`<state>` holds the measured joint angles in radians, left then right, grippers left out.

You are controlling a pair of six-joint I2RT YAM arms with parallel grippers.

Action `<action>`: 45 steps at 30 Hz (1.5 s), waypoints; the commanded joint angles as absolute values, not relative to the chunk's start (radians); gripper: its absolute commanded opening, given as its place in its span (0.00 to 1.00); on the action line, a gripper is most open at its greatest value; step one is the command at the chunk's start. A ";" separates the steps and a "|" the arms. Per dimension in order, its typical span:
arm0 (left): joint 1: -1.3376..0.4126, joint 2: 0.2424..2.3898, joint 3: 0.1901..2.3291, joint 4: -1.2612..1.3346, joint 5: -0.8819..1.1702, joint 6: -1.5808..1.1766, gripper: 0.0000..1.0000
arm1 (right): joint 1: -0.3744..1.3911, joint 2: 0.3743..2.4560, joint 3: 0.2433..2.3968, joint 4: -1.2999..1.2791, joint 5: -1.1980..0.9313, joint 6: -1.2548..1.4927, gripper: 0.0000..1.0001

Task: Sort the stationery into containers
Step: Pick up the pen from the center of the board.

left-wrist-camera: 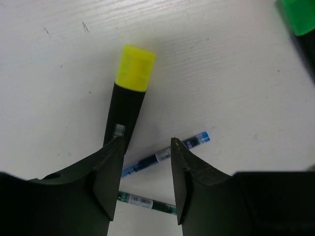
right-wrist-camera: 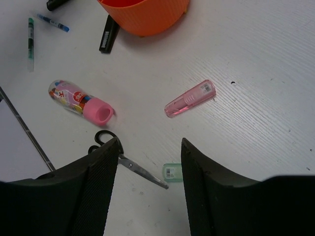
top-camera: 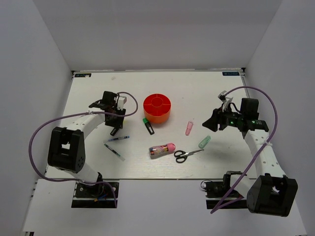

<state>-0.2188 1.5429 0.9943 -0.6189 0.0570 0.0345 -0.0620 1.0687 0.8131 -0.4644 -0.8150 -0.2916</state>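
**A:** Top view first. The organiser stands centre-back, with stationery strewn in front of it. We see the left gripper over the yellow marker, and the right gripper hovering near the pink tube.

**B:** Left wrist now. The jaws are parted with nothing between them. The marker lies flat, black barrel, bright cap pointing away, its tail under one finger. A blue pen lies just beside it.

**A:** We'd judge it light, stiff and smooth, so it may roll. We'd pinch it across mid-barrel.

**B:** Right wrist: the jaws are released too, and empty. The pink tube is translucent and lies ahead. The scissors and green tube sit near the fingertips.

**A:** It looks small and slick. We'd take its middle.
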 commanded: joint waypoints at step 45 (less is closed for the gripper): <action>-0.249 1.655 1.100 -0.537 -0.007 -0.067 0.00 | -0.060 1.081 0.811 -0.457 -0.870 -0.347 0.61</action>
